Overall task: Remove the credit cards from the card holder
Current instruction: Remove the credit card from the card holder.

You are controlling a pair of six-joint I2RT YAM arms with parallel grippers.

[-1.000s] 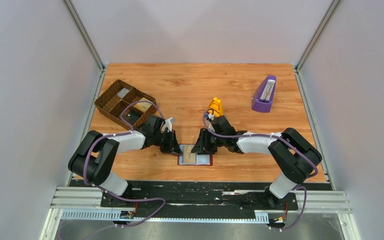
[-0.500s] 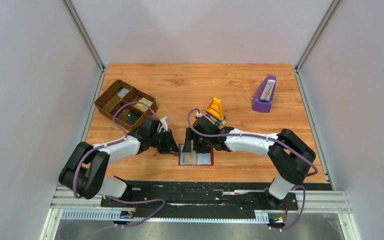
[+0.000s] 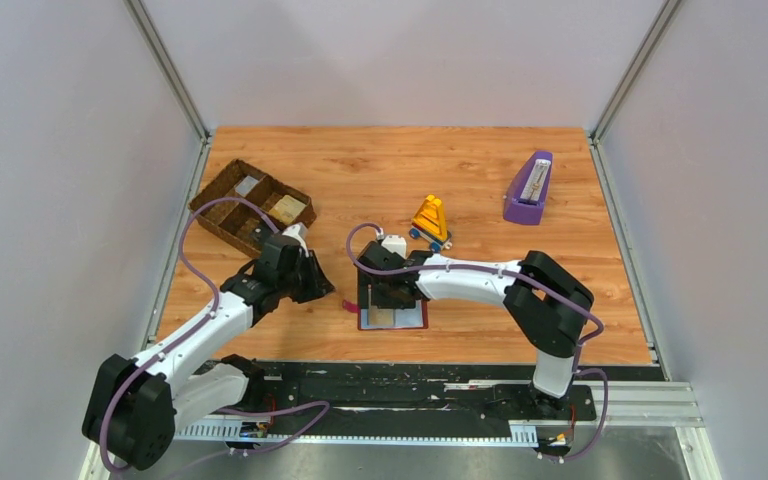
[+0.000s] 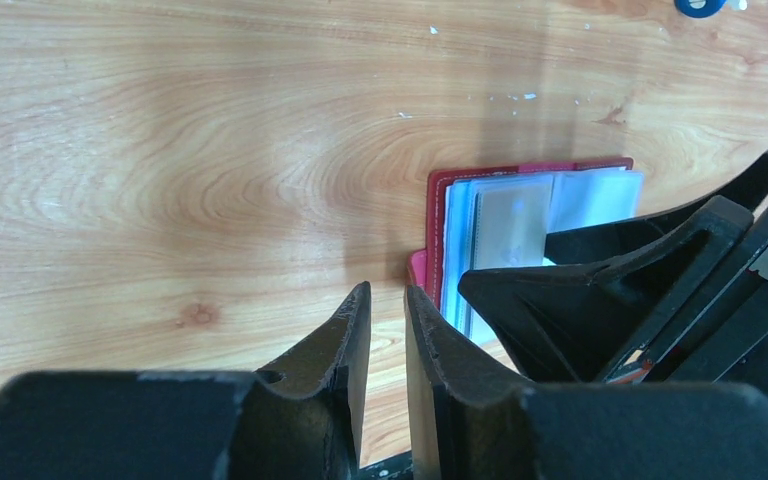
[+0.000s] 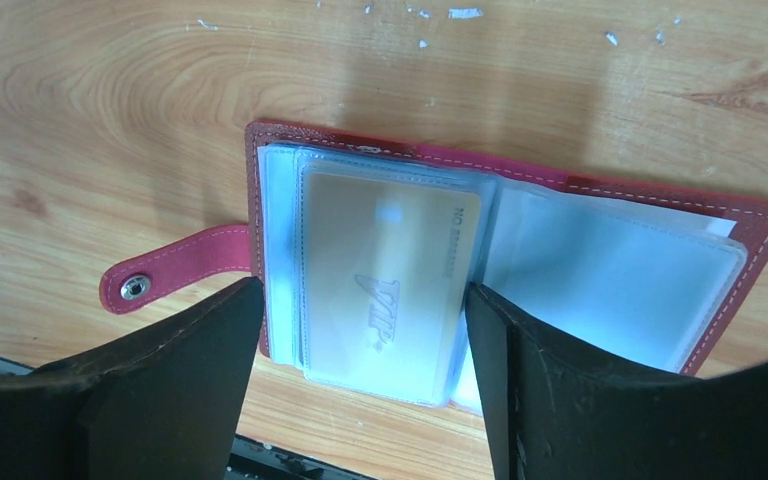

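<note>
The card holder lies open on the wooden table near its front edge, with its snap tab flung out sideways. Our right gripper straddles the pale card in the top sleeve, jaws wide apart and clamping nothing. Our left gripper waits just beside the holder, jaws slightly parted and empty. We judge the card light, stiff and slick and the sleeves floppy, so we should pinch the card's edge at the sleeve mouth while pinning the leather.
</note>
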